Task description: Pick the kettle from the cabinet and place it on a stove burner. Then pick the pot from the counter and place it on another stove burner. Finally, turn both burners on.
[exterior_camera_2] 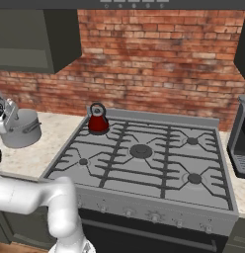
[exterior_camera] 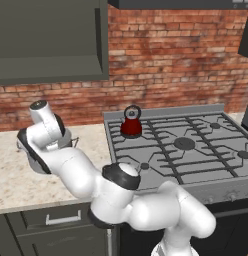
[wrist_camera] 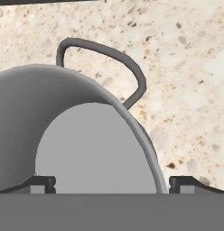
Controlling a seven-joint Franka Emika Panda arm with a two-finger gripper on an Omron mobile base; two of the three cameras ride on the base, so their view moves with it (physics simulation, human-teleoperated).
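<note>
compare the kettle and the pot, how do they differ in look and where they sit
The kettle is small, red and rounded with a black loop handle on top; the pot is far bigger, plain grey, cylindrical and lidless, with loop handles at its rim. The kettle sits on the stove, at its back left burner; the pot stands on the counter to the stove's left. Both stand upright.

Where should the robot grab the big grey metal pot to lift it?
Best on the rim wall of the plain grey metal stockpot, from above, one finger inside and one outside. It stands upright and lidless on the beige speckled counter, far too wide to span. The open gripper already straddles the rim beside a thin loop handle, which seems too slim for a steady hold.
</note>
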